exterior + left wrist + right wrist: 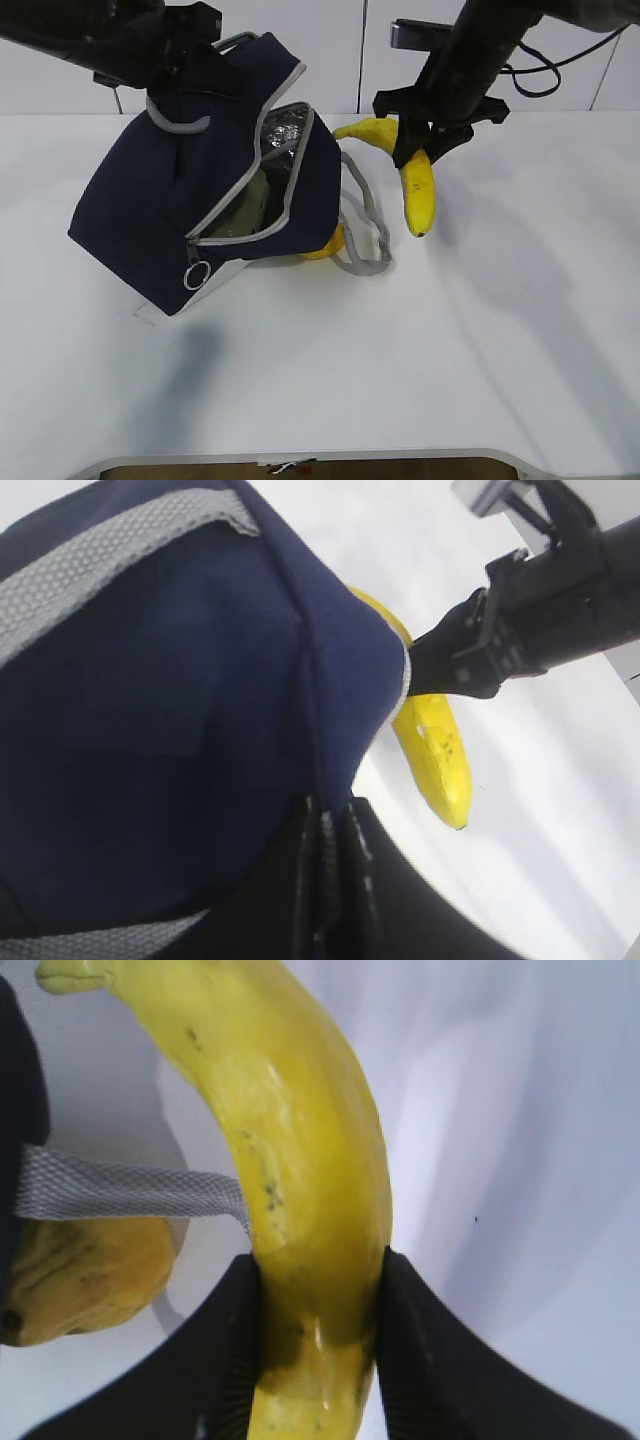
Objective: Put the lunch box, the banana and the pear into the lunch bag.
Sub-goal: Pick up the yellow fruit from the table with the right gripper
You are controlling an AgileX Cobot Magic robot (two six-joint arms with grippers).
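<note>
On the left of the white counter (480, 340) the left gripper (178, 70) is clenched on the top of the bag (150, 200), pinching the navy fabric near a grey handle (180, 122). In the left wrist view its dark fingers (330, 870) press together on a fold of that cloth. The bag is tilted, its zipped mouth gaping toward the camera with the ring pull (196, 275) hanging at the lower end. Inside the opening a pale green lid shows: the box (250, 205) lies in the bag, under the silver lining (285, 130). Just right of the bag's base the pear (328, 245) sits on the counter, half hidden by the bag and by a second grey handle (365, 215) that loops in front of it. Further right the right gripper (425, 135) grasps the banana (418, 195), its jaws closed on the fruit's middle. The banana hangs above the counter, dark tip downward, stem end toward the bag, just beside the bag's upper edge.
</note>
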